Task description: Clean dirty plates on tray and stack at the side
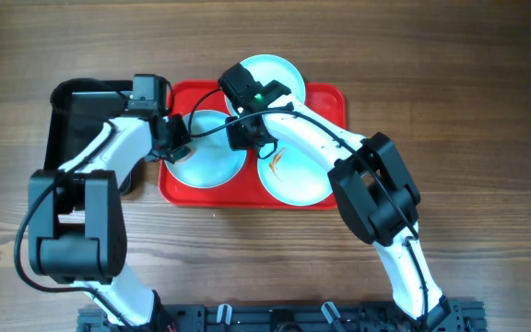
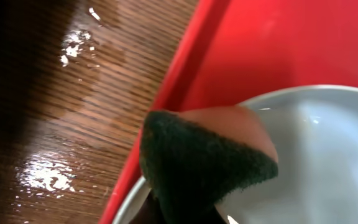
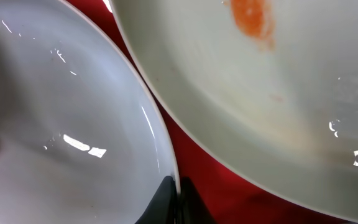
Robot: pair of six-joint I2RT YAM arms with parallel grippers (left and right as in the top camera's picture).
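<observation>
Three plates lie on the red tray [image 1: 325,100]. The left plate [image 1: 208,157] is between the two grippers. My left gripper [image 1: 179,143] is shut on a dark green and orange sponge [image 2: 197,158], which rests on that plate's left rim [image 2: 328,162]. My right gripper [image 1: 245,136] is shut on the same plate's right rim [image 3: 73,124]. The right plate [image 1: 298,175] carries an orange smear [image 3: 252,18]. The back plate [image 1: 279,74] is partly hidden by my right arm.
A black glossy tray [image 1: 76,115] stands left of the red tray, under my left arm. Wet patches shine on the wooden table [image 2: 55,112] beside the red tray's rim [image 2: 166,106].
</observation>
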